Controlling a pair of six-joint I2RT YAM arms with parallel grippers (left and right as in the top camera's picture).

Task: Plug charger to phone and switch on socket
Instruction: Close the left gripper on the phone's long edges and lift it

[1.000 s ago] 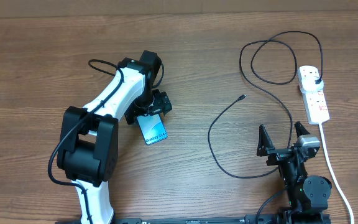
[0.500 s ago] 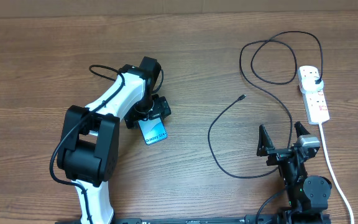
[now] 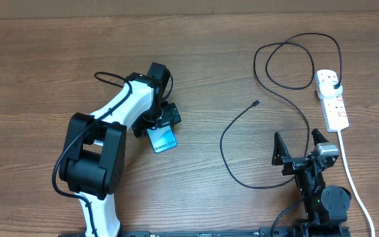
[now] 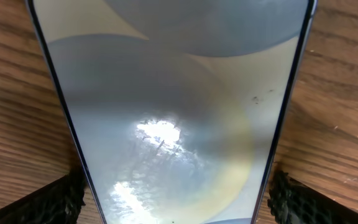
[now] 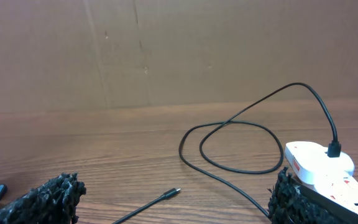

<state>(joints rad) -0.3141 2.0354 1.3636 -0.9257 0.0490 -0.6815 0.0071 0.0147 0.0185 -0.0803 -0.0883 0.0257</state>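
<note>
Left jaws apart, straddling phone (image 4: 166,112), centre-left of overhead frame. Centre on its long edges, close gently, keep off the screen. Right jaws apart, lower right; charger tip (image 3: 257,103) mid-frame likely theirs.

Tally on the bench (image 3: 38,59)
One phone (image 3: 164,139), one charger (image 3: 222,141), one socket (image 3: 331,99), one left claw (image 3: 157,121), one right claw (image 3: 296,141); outlets (image 3: 336,104) perhaps three, too small to be sure.

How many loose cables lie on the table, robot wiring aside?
2: the black charger looping from the socket to mid-table, and the white cord running from the socket toward the near right edge.
</note>
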